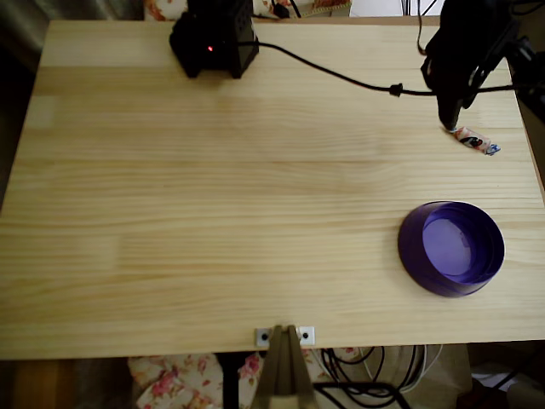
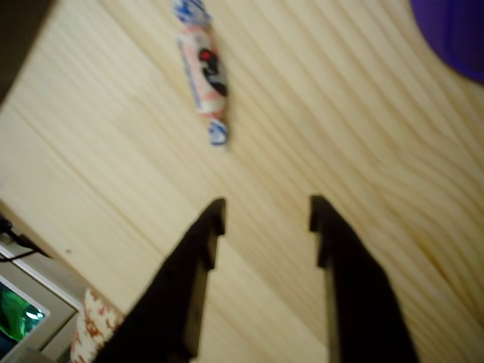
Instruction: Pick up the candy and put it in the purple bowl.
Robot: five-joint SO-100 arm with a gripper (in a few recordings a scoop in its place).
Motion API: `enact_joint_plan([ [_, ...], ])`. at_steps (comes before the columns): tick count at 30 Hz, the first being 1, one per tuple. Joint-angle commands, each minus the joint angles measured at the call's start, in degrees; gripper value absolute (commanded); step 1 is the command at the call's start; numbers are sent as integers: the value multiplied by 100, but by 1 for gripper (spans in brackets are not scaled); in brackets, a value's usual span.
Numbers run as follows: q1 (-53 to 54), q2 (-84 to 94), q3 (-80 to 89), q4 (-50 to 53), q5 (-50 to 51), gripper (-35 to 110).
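Wrist view: small whitish-pink wrapped candy with blue twisted ends (image 2: 202,78) lies on the pale wooden table (image 2: 318,136), up-left of the black two-finger gripper (image 2: 266,213), whose jaws stand apart and empty. Round purple plastic bowl (image 2: 454,34) sits far right. Best to shift left, straddle the wrapper's middle, then close.

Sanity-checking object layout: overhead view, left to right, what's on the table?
Black arm base → purple bowl → candy, lying on the wood just beside the hand. The hand overlaps the candy's span, so I leave it unordered.
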Motion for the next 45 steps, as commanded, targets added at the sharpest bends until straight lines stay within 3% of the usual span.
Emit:
enact_joint_plan([
  [1,-185,-79,-668,-167,185,18],
  [20,-448,-1529,-1863,-396,492,19],
  [39,-510,-2540,-3252,185,844,17],
  [45,-519,-3059,-4087,976,809,17],
])
